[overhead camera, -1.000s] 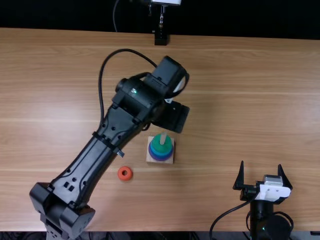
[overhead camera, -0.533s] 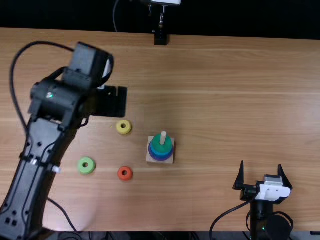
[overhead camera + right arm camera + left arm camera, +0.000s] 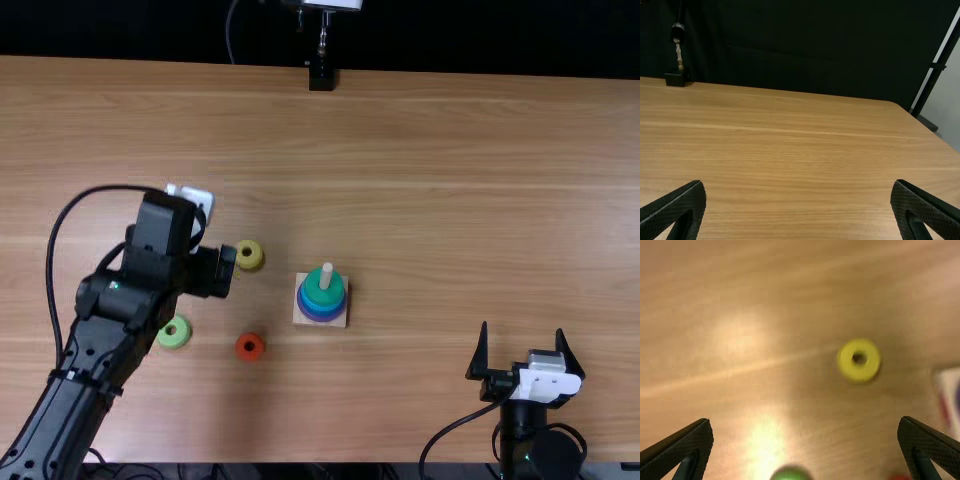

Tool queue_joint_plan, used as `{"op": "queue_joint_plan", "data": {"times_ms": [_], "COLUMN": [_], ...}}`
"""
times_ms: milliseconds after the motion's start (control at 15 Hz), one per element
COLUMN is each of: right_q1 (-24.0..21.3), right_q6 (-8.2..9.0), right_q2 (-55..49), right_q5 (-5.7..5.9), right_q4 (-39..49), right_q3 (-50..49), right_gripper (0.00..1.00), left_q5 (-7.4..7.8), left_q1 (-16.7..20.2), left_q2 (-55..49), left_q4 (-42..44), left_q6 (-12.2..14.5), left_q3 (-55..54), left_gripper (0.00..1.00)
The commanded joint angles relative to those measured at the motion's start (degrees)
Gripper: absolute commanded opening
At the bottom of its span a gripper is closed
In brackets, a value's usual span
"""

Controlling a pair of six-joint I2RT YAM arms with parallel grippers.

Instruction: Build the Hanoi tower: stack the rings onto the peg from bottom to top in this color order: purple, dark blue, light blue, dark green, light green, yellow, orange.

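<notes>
My left gripper [image 3: 212,272] hangs over the table's left part, beside the yellow ring [image 3: 250,254] and above the light green ring [image 3: 174,332], which it partly covers. In the left wrist view this gripper [image 3: 806,445] is open with nothing between its fingers; the yellow ring [image 3: 859,360] and part of the light green ring [image 3: 791,473] lie beyond. The orange ring [image 3: 250,347] lies flat left of the peg [image 3: 326,276]. Around the peg sit purple, blue and dark green rings [image 3: 323,288]. My right gripper [image 3: 525,352] stands open at the near right; its fingers [image 3: 677,210] are wide apart.
The peg's square wooden base [image 3: 335,322] stands near the table's middle, right of the loose rings. A black stand [image 3: 322,78] is at the far edge of the table [image 3: 450,200]. The left arm's cable loops out on its left side.
My left arm has swung from above the peg base to the left, then its gripper has come back nearer the table's front edge. The yellow and light green rings came into sight. The right arm has stayed still.
</notes>
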Motion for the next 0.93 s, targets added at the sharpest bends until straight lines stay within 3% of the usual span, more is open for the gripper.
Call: {"op": "queue_joint_plan", "data": {"times_ms": [0, 267, 867], "right_q1": [-0.31, -0.22, -0.31], "right_q6": [0.02, 0.02, 0.02], "right_q2": [-1.06, -1.06, -1.06], "right_q5": [-0.27, -0.27, -0.27], "right_q4": [0.19, 0.19, 0.3], "right_q3": [-0.49, -0.49, -0.49], "right_gripper": [1.0, 1.0, 1.0], "left_q5": [-0.54, -0.54, -0.54], "left_q1": [1.87, 3.71, 5.29], "left_q2": [-1.89, -1.72, 5.05], "left_q4": [0.85, 0.96, 1.06], "left_q6": [1.27, 1.37, 0.95], "left_q3": [-3.91, -11.99, -15.07], "left_gripper": [1.0, 1.0, 1.0]}}
